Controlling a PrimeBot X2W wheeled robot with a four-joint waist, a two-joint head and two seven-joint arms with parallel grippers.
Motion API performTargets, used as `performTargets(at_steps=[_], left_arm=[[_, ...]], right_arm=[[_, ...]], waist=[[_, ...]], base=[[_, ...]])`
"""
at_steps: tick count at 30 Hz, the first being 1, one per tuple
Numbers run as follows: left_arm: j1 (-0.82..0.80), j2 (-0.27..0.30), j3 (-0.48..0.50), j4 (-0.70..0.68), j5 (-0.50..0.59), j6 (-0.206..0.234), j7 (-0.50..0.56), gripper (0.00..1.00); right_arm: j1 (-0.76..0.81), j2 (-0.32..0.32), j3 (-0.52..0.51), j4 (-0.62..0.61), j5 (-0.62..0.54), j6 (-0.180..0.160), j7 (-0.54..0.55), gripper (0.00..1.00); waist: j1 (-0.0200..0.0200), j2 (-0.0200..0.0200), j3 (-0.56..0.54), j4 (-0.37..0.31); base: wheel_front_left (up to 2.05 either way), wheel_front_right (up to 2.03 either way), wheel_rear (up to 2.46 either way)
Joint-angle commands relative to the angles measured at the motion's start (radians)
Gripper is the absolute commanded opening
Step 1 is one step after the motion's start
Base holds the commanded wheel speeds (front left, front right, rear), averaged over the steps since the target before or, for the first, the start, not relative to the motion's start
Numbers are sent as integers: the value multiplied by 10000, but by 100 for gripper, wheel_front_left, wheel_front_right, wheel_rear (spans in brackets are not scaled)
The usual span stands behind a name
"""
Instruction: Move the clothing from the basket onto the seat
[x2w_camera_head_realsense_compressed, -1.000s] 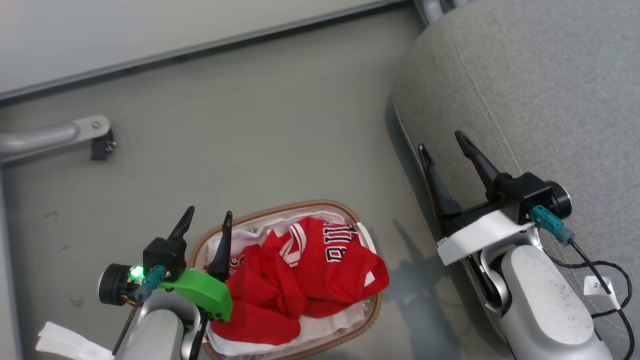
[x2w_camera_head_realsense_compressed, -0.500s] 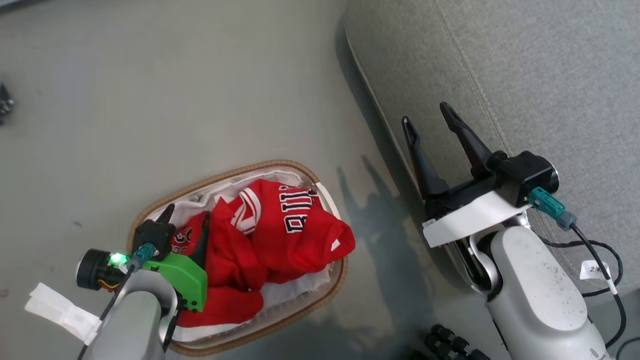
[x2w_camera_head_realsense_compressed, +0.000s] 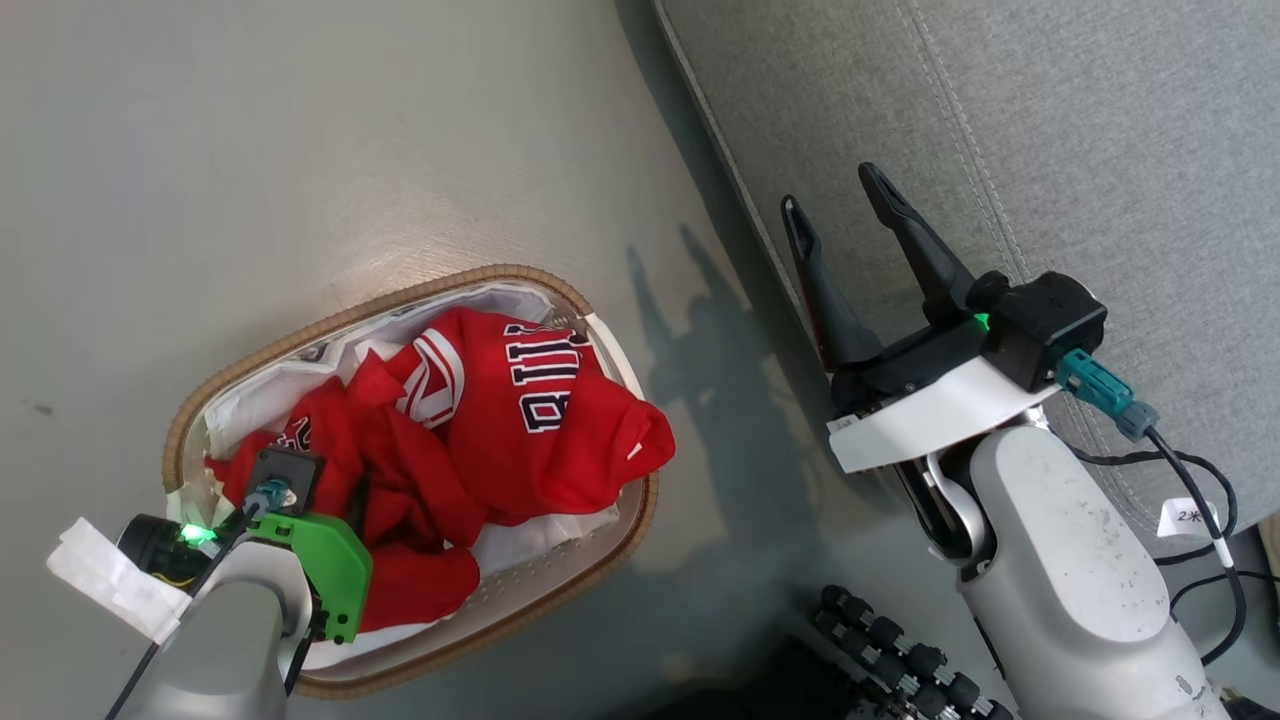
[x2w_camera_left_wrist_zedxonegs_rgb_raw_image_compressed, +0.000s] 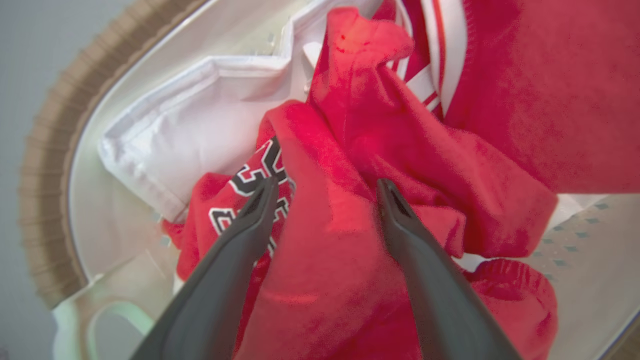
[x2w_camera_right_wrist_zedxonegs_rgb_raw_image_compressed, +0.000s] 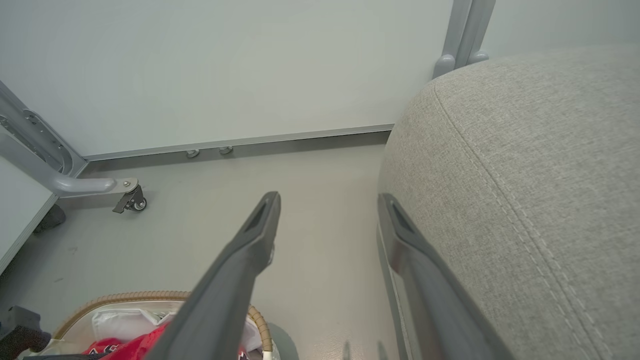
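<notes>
The basket (x2w_camera_head_realsense_compressed: 400, 300) stands on the floor with its tan rim and white liner (x2w_camera_left_wrist_zedxonegs_rgb_raw_image_compressed: 190, 120). Both red garments lie bunched inside. The lettered jersey (x2w_camera_head_realsense_compressed: 540, 420) is on top, and the plain red one (x2w_camera_head_realsense_compressed: 415, 590) lies at the near end. My left gripper (x2w_camera_left_wrist_zedxonegs_rgb_raw_image_compressed: 325, 187) is down among them, open, with its fingers astride a raised fold of red cloth. In the head view its fingers are hidden under the wrist. My right gripper (x2w_camera_head_realsense_compressed: 829, 188) hangs open and holds nothing, at the edge of the grey seat (x2w_camera_head_realsense_compressed: 1050, 130).
The seat (x2w_camera_right_wrist_zedxonegs_rgb_raw_image_compressed: 525, 175) rises to the basket's right, with a strip of floor (x2w_camera_head_realsense_compressed: 720, 420) between them. A metal leg with a castor (x2w_camera_right_wrist_zedxonegs_rgb_raw_image_compressed: 132, 200) and a wall baseboard (x2w_camera_right_wrist_zedxonegs_rgb_raw_image_compressed: 250, 145) lie farther off. A black ribbed part (x2w_camera_head_realsense_compressed: 890, 640) and cables (x2w_camera_head_realsense_compressed: 1190, 500) sit near my right arm.
The head camera has swung down and right, shifting the whole picture. My left gripper has dropped from above the basket's rim into the red garments. The right gripper stays open.
</notes>
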Motion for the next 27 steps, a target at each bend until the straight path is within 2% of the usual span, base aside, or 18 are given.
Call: performTargets(at_steps=[1, 10, 11, 13, 22, 27], left_arm=[[-257, 37, -89, 274, -106, -26, 157, 100], [-613, -159, -880, 1018, -724, -26, 1207, 100], [-619, -152, -993, 1013, -821, -26, 1254, 84], [-558, -142, -1264, 911, -987, -26, 1195, 0], [-107, -414, -1685, 847, -1605, -26, 209, 0], [149, -600, -1449, 672, -1939, 42, -185, 0]], right_arm=[[-111, -9, 34, -50, 56, -6, -50, 100], [-87, -13, 112, -25, 159, -6, -50, 100], [-89, -12, 124, -7, 161, -6, -50, 100], [-89, -13, 136, 28, 196, -6, -50, 100], [221, -16, 55, 329, 172, -6, -50, 100], [504, -22, -121, 576, 8, -6, -50, 100]], waist=[[-1, 0, 149, -74], [-1, 0, 183, -105], [-1, 0, 176, -110], [-1, 0, 133, -119], [-1, 0, -818, 95], [-1, 0, -1713, 479]], base=[[0, 0, 0], [0, 0, 0], [0, 0, 0], [0, 0, 0], [0, 0, 0], [0, 0, 0]])
